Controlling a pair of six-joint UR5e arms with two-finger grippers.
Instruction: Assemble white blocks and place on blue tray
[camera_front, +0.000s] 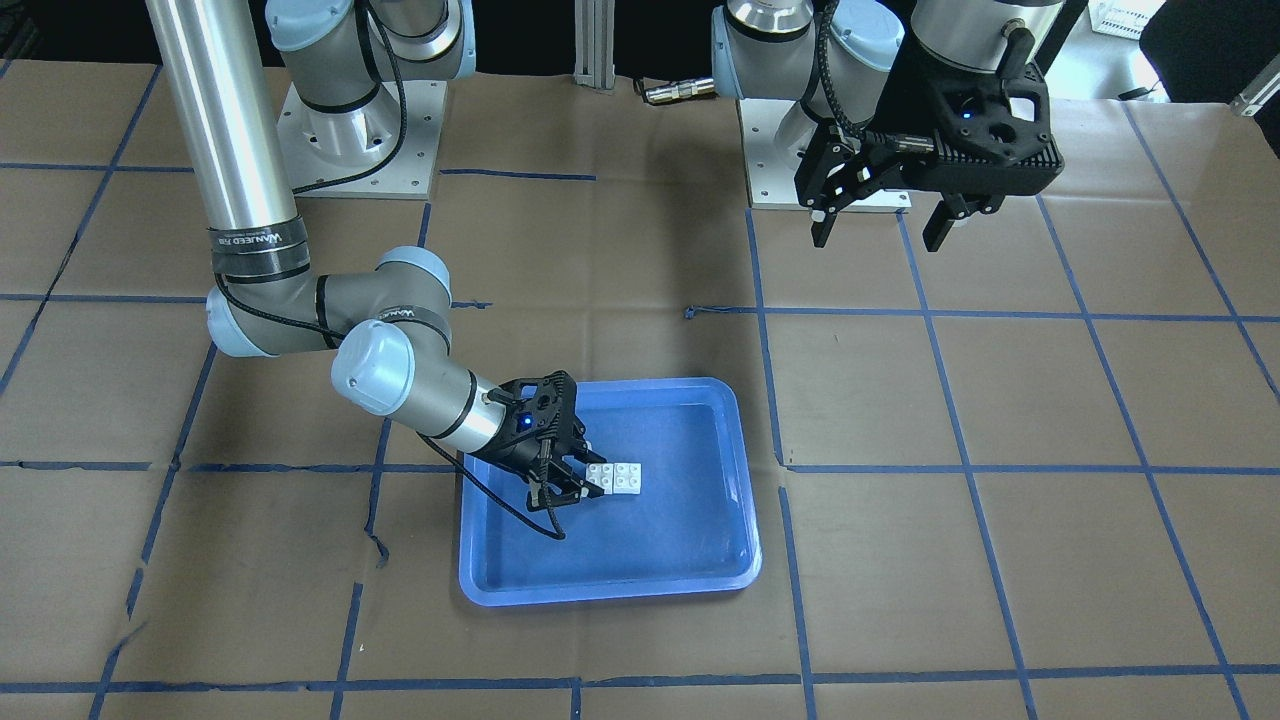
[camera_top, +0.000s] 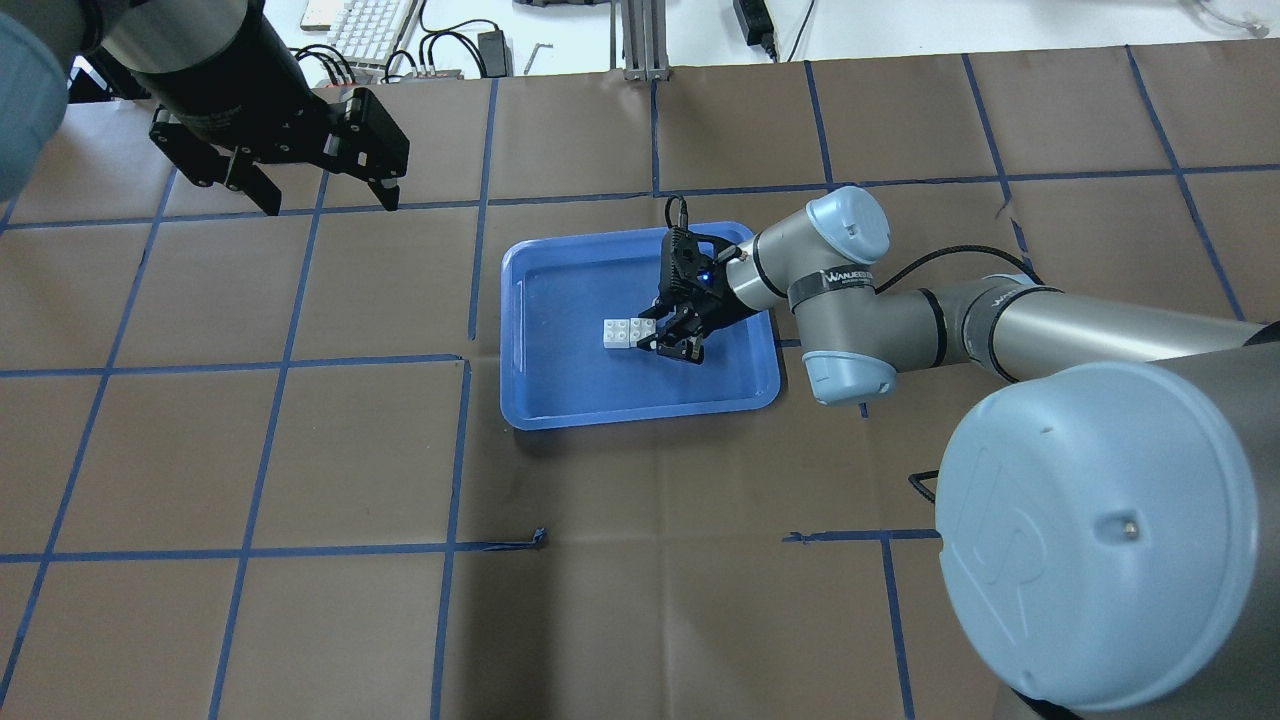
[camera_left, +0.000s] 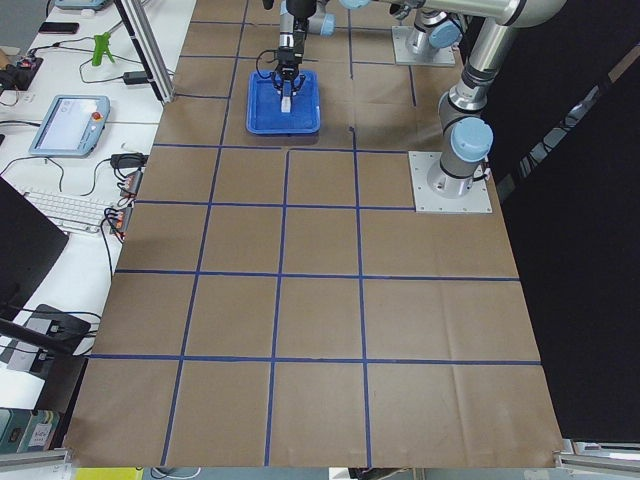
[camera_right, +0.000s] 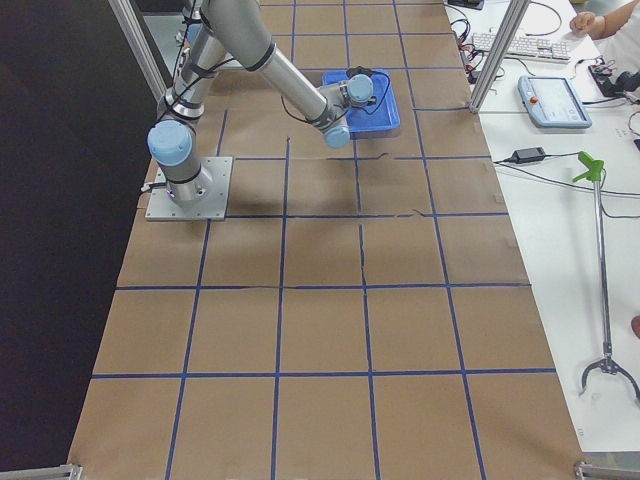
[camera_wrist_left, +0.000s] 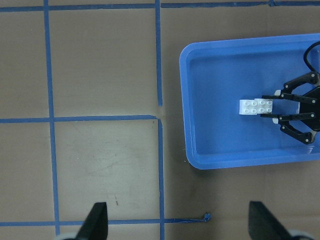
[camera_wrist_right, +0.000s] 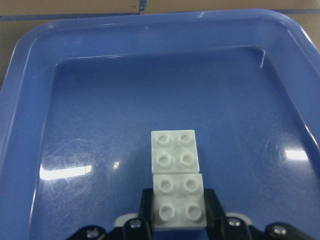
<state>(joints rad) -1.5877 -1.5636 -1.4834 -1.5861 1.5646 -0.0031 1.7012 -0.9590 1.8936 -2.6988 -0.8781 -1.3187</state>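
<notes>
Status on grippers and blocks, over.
Left gripper open, away from blue tray. Right gripper shut on white blocks, inside tray. No obstruction seen.

1. The table (camera_top: 250, 460) is covered with brown paper and divided into squares by blue tape lines (camera_top: 350, 549).
2. A white keyboard (camera_left: 62, 208) and a screen pendant (camera_left: 68, 125) are laid on a side bench.
3. A long grabber tool (camera_right: 600, 270) with a green grip is laid on the same white bench.

The bottom edge of the right wrist view cuts off most of the right gripper (camera_wrist_right: 178, 207). In the left side view the white blocks (camera_left: 287, 98) are too tiny to tell apart.
</notes>
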